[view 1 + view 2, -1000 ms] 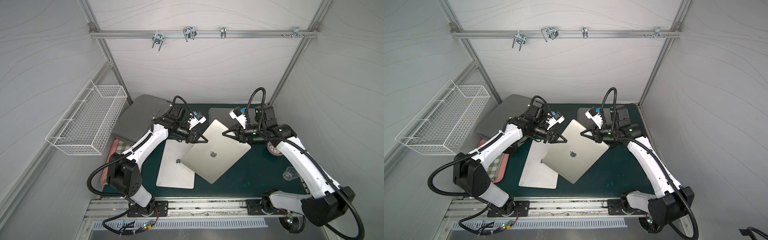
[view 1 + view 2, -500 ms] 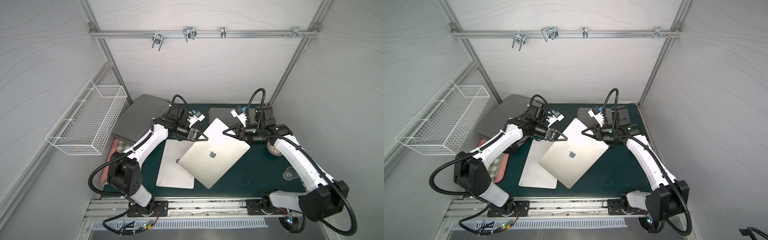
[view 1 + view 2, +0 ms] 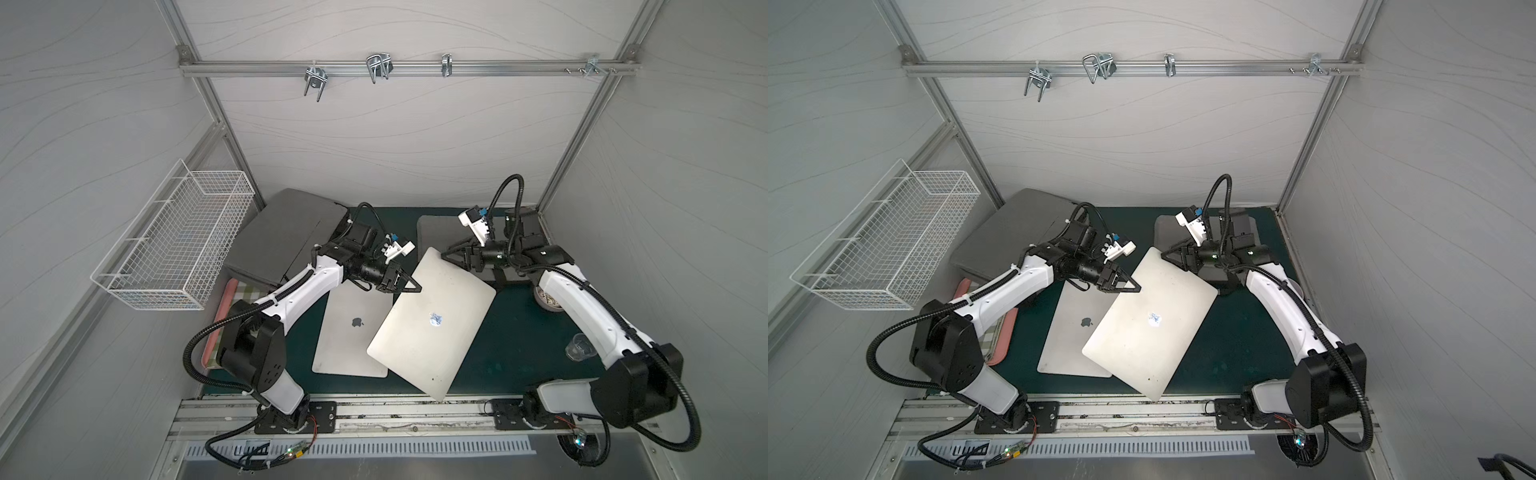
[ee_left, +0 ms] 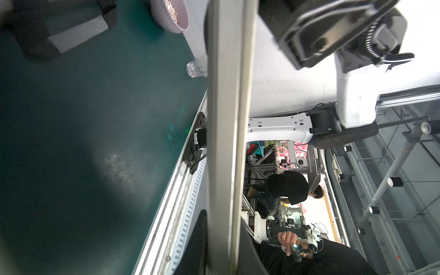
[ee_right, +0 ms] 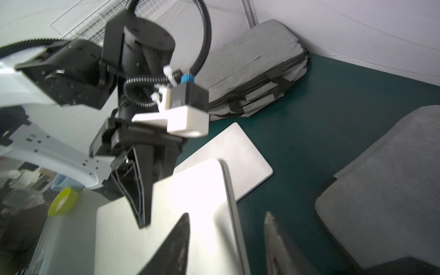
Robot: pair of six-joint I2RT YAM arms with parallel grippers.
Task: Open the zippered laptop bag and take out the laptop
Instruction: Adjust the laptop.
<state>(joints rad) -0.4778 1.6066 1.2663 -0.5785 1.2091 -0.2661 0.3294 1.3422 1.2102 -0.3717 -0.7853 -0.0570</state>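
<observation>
Silver laptop (image 3: 432,320) is already out of its bag and hangs tilted over the middle of the frame. Only the left gripper (image 3: 411,286) pinches it, on the upper edge near one corner. The right gripper (image 3: 448,257) has its jaws spread either side of the top corner, clamping nothing. That's the sketchy bit imo: one narrow pinch on a wide, smooth slab could let it swivel or slip. Then it'd land on the second laptop (image 3: 353,332) lying flat under its left side, or its low corner could catch the front rail (image 3: 374,409) at the bottom. Can't tell if that corner touches anything. The surface is a dark green mat (image 3: 511,345), with one grey bag (image 3: 286,232) upper left, a second grey bag (image 3: 436,228) upper middle, and a glass (image 3: 579,347) and bowl (image 3: 548,299) at the right. The room is white panel walls, with a wire basket (image 3: 174,241) on the left one and a hook rail (image 3: 374,68) up top.
</observation>
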